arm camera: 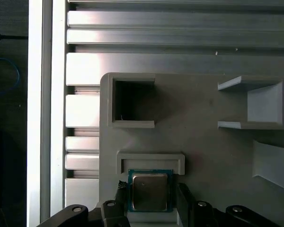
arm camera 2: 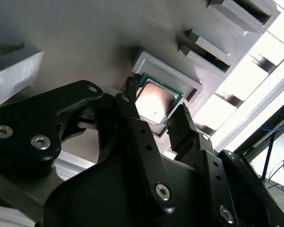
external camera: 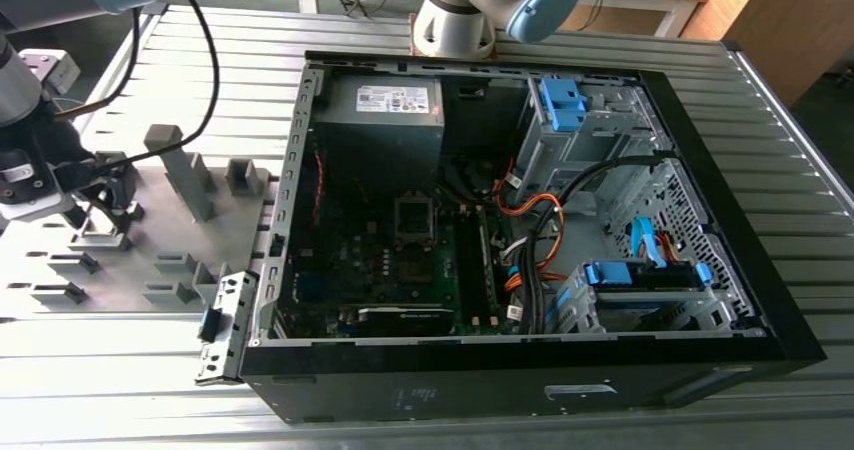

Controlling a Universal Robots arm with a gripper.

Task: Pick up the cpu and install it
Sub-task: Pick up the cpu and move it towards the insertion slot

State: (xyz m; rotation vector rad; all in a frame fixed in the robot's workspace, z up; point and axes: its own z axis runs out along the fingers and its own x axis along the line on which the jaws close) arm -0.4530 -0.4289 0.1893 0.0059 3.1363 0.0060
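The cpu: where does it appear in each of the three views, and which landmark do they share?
Exterior view: hidden by the end effector at the exterior view's left, above the grey fixture plate.
Second wrist view: cpu in a shallow seat just beyond the end effector.
First wrist view: cpu in that seat, beside a square pocket.
Shared landmark: the fixture plate.

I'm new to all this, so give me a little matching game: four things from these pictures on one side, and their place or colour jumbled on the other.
1 cpu
2 gripper
3 computer case
4 drive latches

a blue
b black, right at the cpu
c lying open on the slatted table
d in a grey fixture pocket

Pairs: 1-d, 2-b, 3-c, 4-a
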